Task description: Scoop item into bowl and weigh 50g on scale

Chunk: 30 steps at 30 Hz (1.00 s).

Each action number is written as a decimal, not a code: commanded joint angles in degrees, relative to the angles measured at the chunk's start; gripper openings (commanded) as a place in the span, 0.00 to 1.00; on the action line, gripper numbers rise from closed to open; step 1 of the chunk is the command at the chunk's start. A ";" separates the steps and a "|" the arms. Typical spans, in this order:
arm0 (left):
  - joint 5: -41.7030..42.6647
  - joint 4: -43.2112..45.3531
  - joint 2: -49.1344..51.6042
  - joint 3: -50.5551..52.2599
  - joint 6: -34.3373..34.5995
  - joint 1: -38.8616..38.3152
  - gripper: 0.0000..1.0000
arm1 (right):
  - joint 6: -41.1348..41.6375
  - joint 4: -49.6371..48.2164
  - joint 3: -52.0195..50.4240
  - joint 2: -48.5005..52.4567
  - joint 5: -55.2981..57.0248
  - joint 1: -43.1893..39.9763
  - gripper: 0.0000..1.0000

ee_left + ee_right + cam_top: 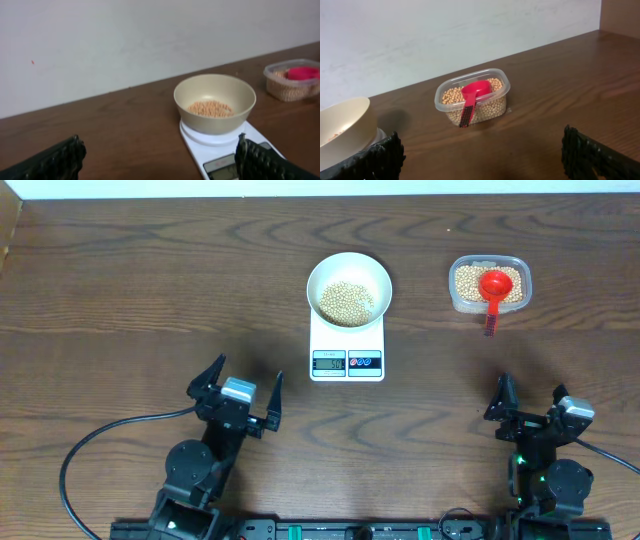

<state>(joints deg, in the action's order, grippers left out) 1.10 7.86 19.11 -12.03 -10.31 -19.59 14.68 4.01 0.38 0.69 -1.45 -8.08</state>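
Note:
The white bowl (349,288) stands on the white scale (347,347) and holds a heap of tan beans (345,302). The bowl (215,102) and scale (212,150) also show in the left wrist view. More beans fill a clear plastic tub (489,284) to the right, with a red scoop (492,288) lying in it, handle over the near rim. The tub (472,96) and scoop (472,97) show in the right wrist view. My left gripper (236,388) is open and empty, near the table's front left of the scale. My right gripper (530,395) is open and empty, in front of the tub.
The wooden table (150,290) runs to a white wall at the back. A black cable (90,450) loops at the front left beside the left arm's base.

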 commanded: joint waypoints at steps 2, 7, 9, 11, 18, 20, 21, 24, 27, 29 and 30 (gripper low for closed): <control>-0.76 7.65 -0.52 5.88 1.16 0.31 0.98 | 0.52 0.28 -0.07 -0.37 0.46 -0.17 0.99; -0.76 10.45 -0.52 8.57 1.16 0.31 0.98 | 0.52 0.28 -0.07 -0.37 0.46 -0.17 0.99; -0.85 10.03 -0.52 8.83 1.16 0.31 0.98 | 0.52 0.28 -0.07 -0.37 0.46 -0.17 0.99; -2.89 8.35 -0.50 8.83 1.18 0.31 0.98 | 0.52 0.28 -0.07 -0.37 0.46 -0.17 0.99; -5.09 4.76 -0.52 8.85 1.40 0.31 0.98 | 0.52 0.28 -0.07 -0.37 0.46 -0.17 0.99; -5.07 4.63 -1.03 9.38 1.77 0.28 0.98 | 0.52 0.28 -0.07 -0.37 0.46 -0.17 0.99; -5.07 4.96 -1.31 9.92 2.32 0.28 0.98 | 0.52 0.28 -0.07 -0.37 0.46 -0.17 0.99; -5.03 6.40 -2.93 11.78 2.67 0.28 0.98 | 0.52 0.28 -0.07 -0.37 0.46 -0.17 0.99; -5.01 4.28 -5.49 11.80 2.67 0.28 0.98 | 0.52 0.28 -0.07 -0.37 0.46 -0.17 0.99; -5.01 2.78 -6.80 11.80 2.67 0.31 0.98 | 0.52 0.28 -0.07 -0.37 0.46 -0.17 0.99; -5.01 1.95 -7.52 11.80 2.64 0.28 0.98 | 0.52 0.28 -0.07 -0.37 0.46 -0.17 0.99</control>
<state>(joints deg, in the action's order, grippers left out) -3.18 10.79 13.82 -0.36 -8.58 -19.59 14.68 4.01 0.38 0.69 -1.45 -8.08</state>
